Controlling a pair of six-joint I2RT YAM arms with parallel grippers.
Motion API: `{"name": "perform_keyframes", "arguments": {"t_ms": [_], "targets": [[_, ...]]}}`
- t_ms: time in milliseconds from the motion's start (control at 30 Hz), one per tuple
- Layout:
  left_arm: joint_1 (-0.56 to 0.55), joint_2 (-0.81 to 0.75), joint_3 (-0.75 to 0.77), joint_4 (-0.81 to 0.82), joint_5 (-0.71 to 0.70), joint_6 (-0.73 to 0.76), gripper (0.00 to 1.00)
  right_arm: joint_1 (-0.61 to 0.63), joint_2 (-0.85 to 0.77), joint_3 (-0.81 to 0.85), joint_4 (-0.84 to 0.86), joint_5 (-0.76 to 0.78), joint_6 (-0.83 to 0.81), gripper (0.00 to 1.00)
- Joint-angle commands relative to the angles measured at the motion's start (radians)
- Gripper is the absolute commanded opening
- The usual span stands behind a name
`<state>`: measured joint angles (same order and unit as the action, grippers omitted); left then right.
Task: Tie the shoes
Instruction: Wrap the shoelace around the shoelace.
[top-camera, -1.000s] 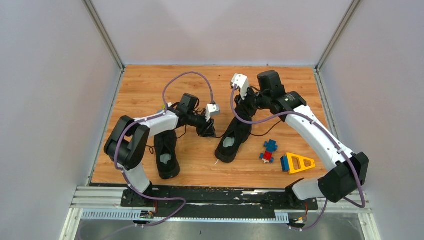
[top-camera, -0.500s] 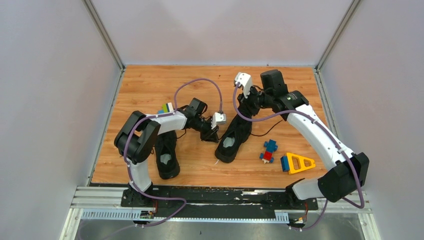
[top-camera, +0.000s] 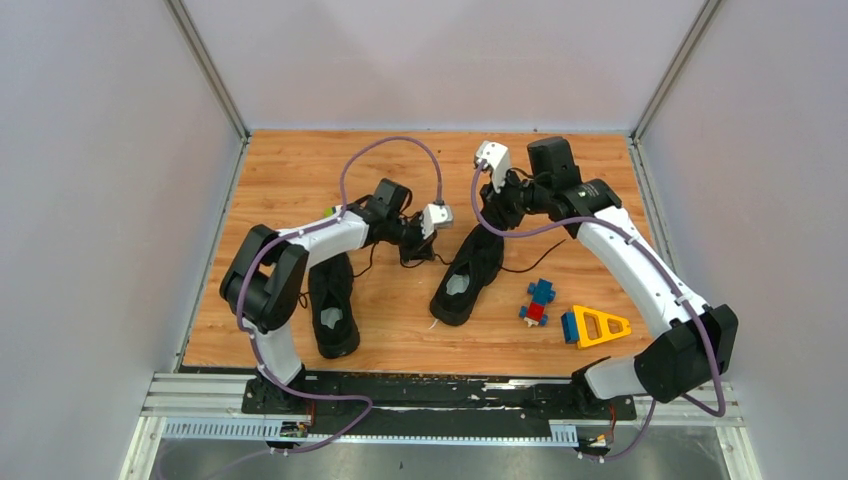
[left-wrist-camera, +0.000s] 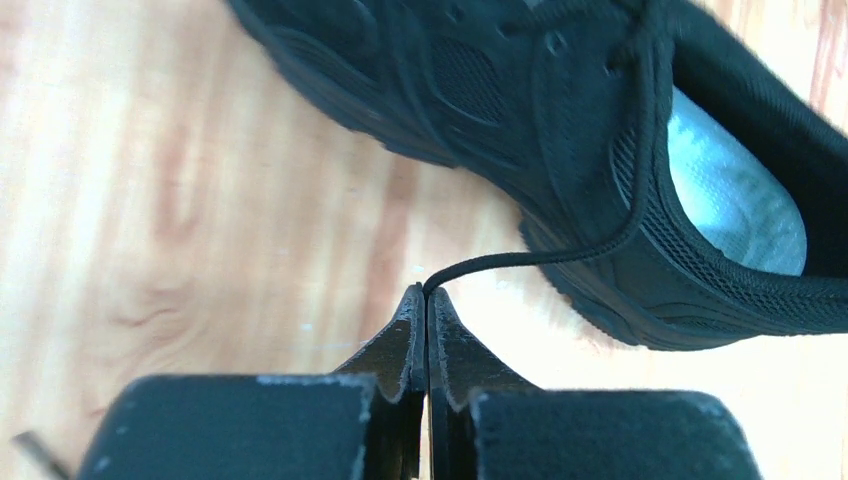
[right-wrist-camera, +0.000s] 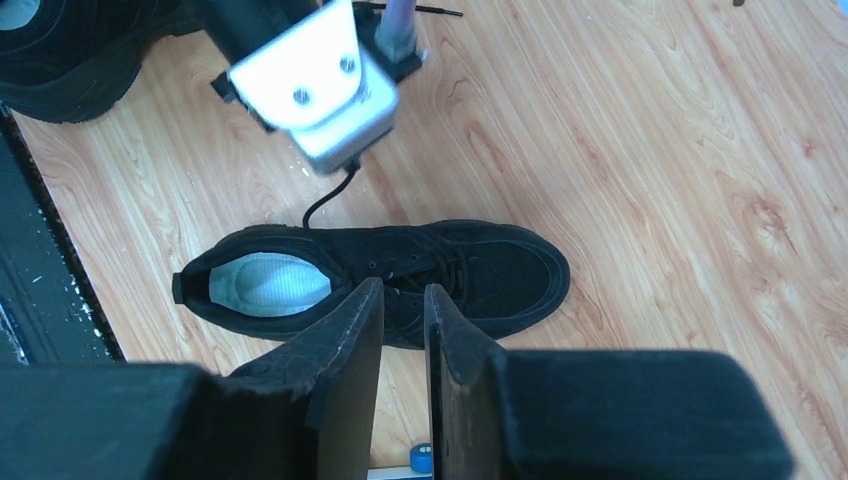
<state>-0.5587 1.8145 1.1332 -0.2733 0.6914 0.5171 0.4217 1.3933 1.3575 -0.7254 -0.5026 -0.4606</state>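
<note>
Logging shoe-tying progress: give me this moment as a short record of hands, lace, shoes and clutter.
left hand: shut on a lace of the middle shoe
right hand: slightly open, above that shoe, holding nothing
lace: runs from the shoe collar into the left hand
other shoe: under the left arm, untouched
clutter: toy blocks right of the middle shoe

Nothing written can be read in any view. The black sneaker (right-wrist-camera: 400, 270), the white wrist-camera housing (right-wrist-camera: 310, 80) and the toy blocks (top-camera: 540, 300) show only plain surfaces, and any marking on them is too small or too blurred to make out.
</note>
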Motion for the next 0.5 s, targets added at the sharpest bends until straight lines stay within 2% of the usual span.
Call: {"name": "perform_keyframes", "arguments": {"t_ms": [0,233,467], "targets": [[0.033,-0.106,0.087,0.02,-0.045,-0.117,0.0,-0.009,0.025,0.042,0.01,-0.066,0.028,0.23],[0.026,-0.094,0.14,0.17,0.094,-0.427,0.0,-0.055,0.077,-0.027,0.058,-0.216,0.176,0.25],[0.019,-0.056,0.133,0.305,0.164,-0.559,0.0,-0.109,0.157,-0.022,0.086,-0.381,0.271,0.31]]}}
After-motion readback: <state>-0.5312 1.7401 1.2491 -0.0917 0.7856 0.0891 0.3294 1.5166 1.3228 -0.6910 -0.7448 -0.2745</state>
